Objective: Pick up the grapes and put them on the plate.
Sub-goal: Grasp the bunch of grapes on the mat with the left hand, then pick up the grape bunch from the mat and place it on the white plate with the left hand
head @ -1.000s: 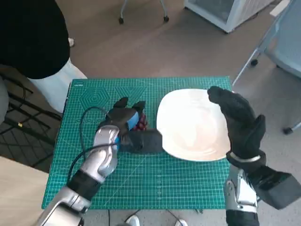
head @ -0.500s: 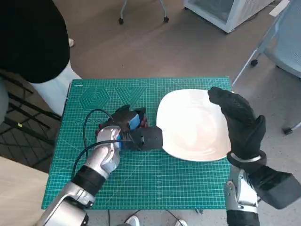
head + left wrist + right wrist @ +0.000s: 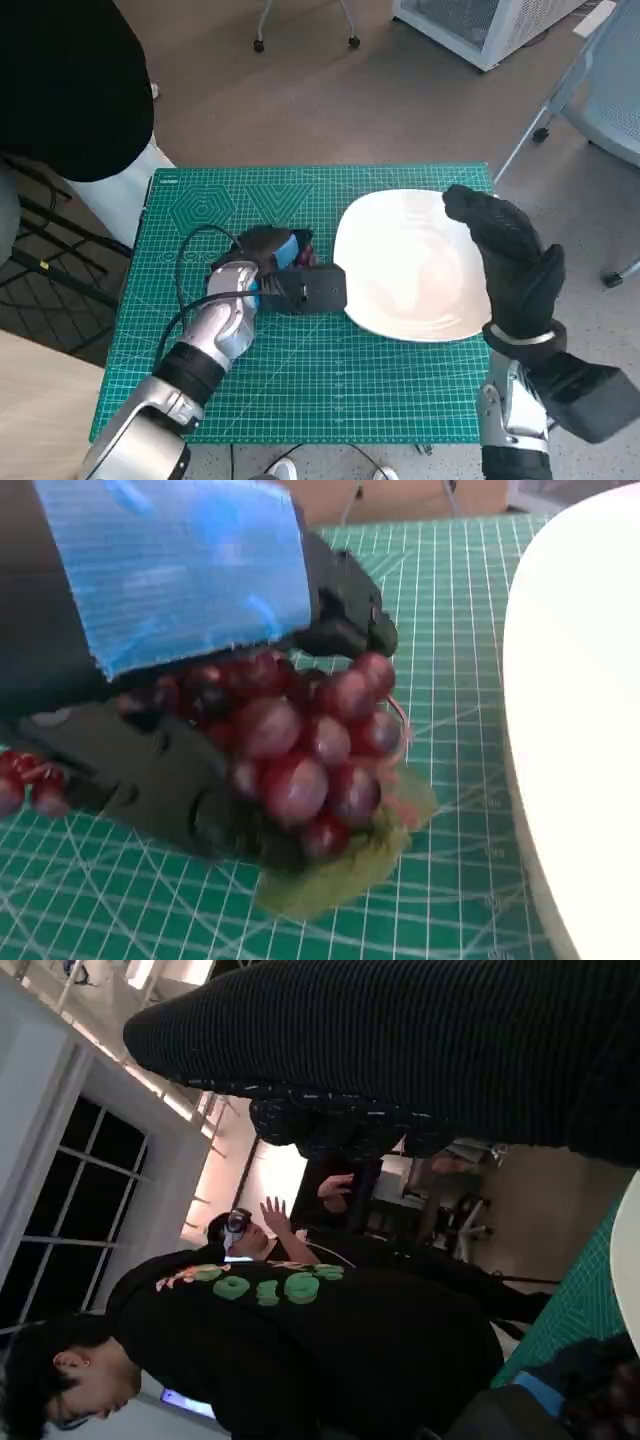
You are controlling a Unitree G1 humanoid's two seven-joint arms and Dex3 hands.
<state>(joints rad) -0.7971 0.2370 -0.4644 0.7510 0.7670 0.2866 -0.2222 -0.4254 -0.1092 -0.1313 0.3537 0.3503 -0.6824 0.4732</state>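
One grape bunch [image 3: 310, 750] gripped in left robot hand [image 3: 272, 262], beside one white plate [image 3: 410, 265]. Right robot hand [image 3: 510, 260] seemingly open, empty, at plate's edge.

Even indoor light overhead; left wrist view blurred, right wrist view backlit.

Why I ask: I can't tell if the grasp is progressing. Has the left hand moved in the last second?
Yes, slightly. The left hand, gripping the grapes, has shifted down toward the green mat, staying beside the plate.
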